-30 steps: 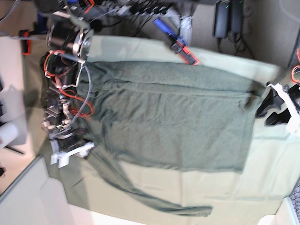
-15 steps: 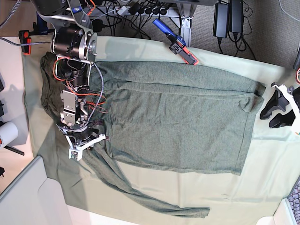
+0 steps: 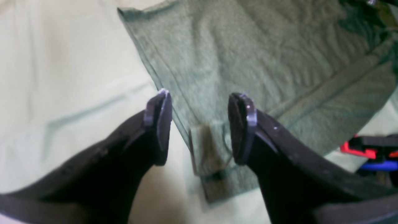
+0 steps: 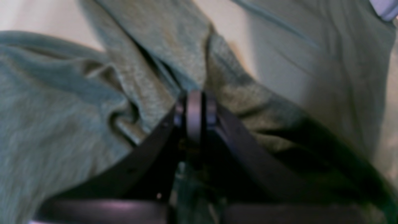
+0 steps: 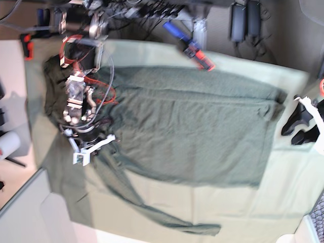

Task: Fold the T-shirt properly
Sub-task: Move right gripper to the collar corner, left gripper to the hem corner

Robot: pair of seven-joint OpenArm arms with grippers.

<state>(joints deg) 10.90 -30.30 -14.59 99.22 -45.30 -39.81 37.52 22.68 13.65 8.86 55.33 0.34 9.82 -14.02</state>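
Observation:
The dark olive T-shirt (image 5: 192, 131) lies spread on the pale mint table cloth (image 5: 283, 202), with one long sleeve (image 5: 152, 207) trailing toward the front edge. My right gripper (image 5: 87, 152) is at the shirt's left end, by the sleeve's root. In the right wrist view it (image 4: 194, 105) is shut, with bunched shirt fabric (image 4: 62, 109) gathered at its tips. My left gripper (image 5: 298, 126) is off the shirt's right edge. In the left wrist view it (image 3: 202, 96) is open and empty above the shirt's folded-over hem corner (image 3: 211, 155).
A red and blue tool (image 5: 195, 48) lies on the cloth's back edge and shows in the left wrist view (image 3: 370, 152). Cables and power bricks (image 5: 245, 20) lie behind the table. A white roll (image 5: 7, 144) stands at the far left.
My right arm has moved a little to the right and toward the back at the shirt's left end, and the fabric there has shifted with it. The left gripper has hardly moved.

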